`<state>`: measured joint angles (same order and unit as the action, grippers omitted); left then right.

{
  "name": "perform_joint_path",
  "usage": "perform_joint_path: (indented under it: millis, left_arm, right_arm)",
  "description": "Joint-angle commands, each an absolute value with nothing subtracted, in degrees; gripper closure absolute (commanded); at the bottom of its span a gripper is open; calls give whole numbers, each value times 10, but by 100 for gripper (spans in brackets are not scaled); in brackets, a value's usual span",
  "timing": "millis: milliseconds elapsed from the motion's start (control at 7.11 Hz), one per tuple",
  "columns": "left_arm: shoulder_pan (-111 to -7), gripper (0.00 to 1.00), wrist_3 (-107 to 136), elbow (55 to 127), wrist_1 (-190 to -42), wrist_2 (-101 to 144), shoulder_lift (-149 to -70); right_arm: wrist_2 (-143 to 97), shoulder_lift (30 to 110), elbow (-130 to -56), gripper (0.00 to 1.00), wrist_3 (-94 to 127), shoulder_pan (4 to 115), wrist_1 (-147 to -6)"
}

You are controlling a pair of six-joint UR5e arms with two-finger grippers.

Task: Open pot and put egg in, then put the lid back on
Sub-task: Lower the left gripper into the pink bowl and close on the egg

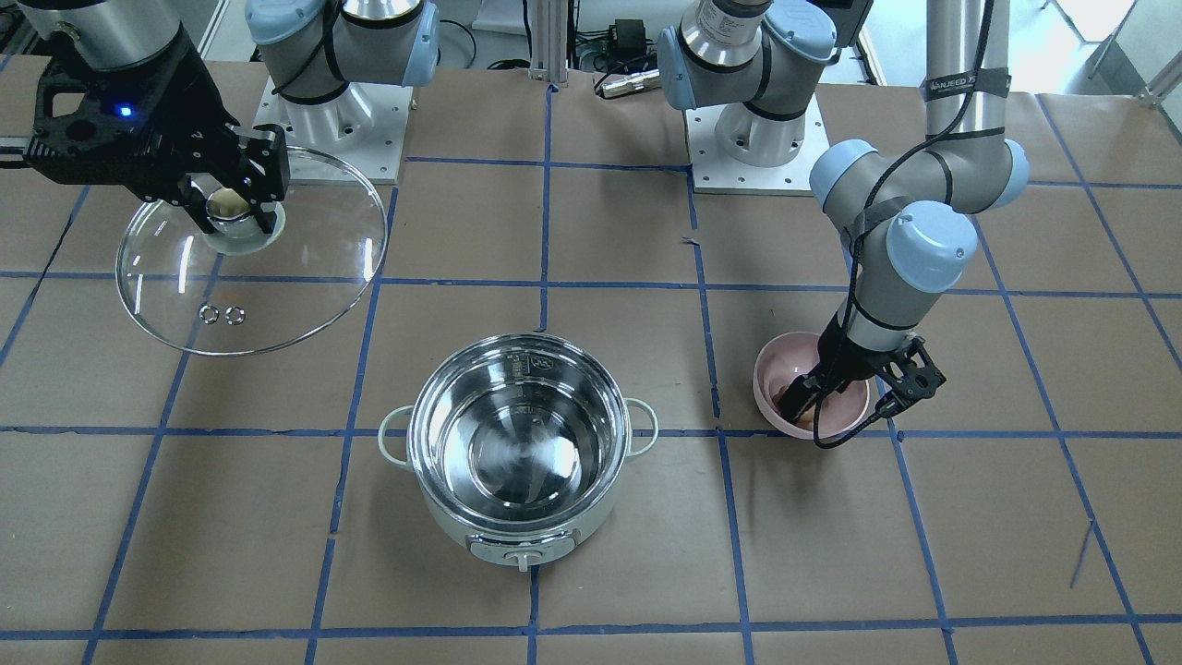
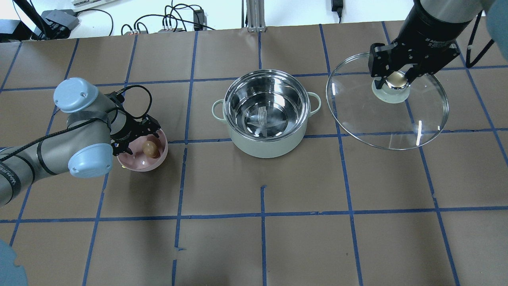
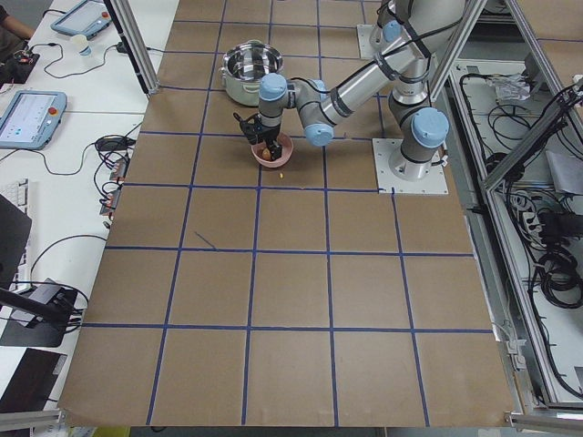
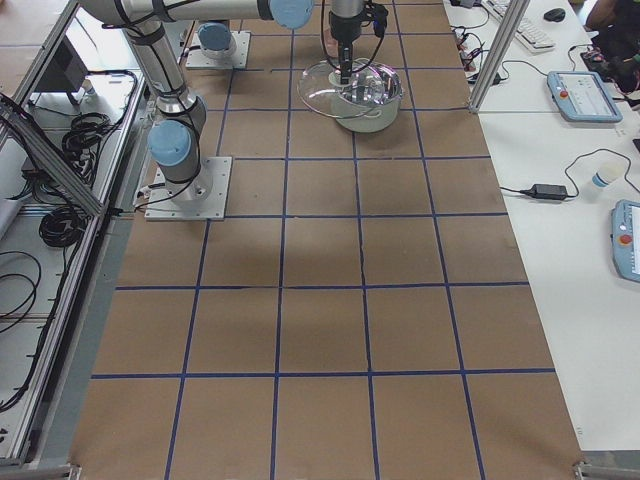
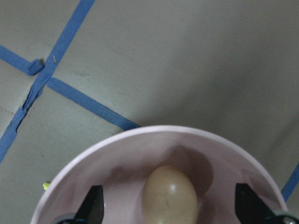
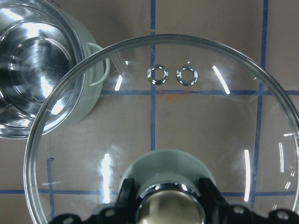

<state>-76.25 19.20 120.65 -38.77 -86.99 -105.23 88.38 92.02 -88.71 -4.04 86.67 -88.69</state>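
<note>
At mid-table, the pot stands uncovered. Beside it, the right gripper is clamped on the cream knob of the glass lid, which appears to hang slightly tilted above the table. On the pot's other side, the left gripper reaches into a pink bowl, fingers spread wide either side of the egg, clear of it.

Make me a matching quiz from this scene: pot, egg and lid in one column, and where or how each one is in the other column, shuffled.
1. pot
2. egg
3. lid

A. gripped by its knob in the right gripper
B. lying in the pink bowl
C. uncovered and empty

Pairs: 1-C, 2-B, 3-A
</note>
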Motion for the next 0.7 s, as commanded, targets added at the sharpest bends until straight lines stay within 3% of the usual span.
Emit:
perform_joint_path:
  millis: [0,281,563]
  left_arm:
    - [-763,1,197,1212,-388,-869,-1057]
    - [-763,3,197,1213,-388,-869,-1062]
    - [-763,18,197,1214,-388,-868,-1062]
  right_arm:
    - [883,920,-888,97,-40,868,-888]
    - [875,920,-887,97,-40,868,-888]
    - [875,919,-888,97,-40,867,-887]
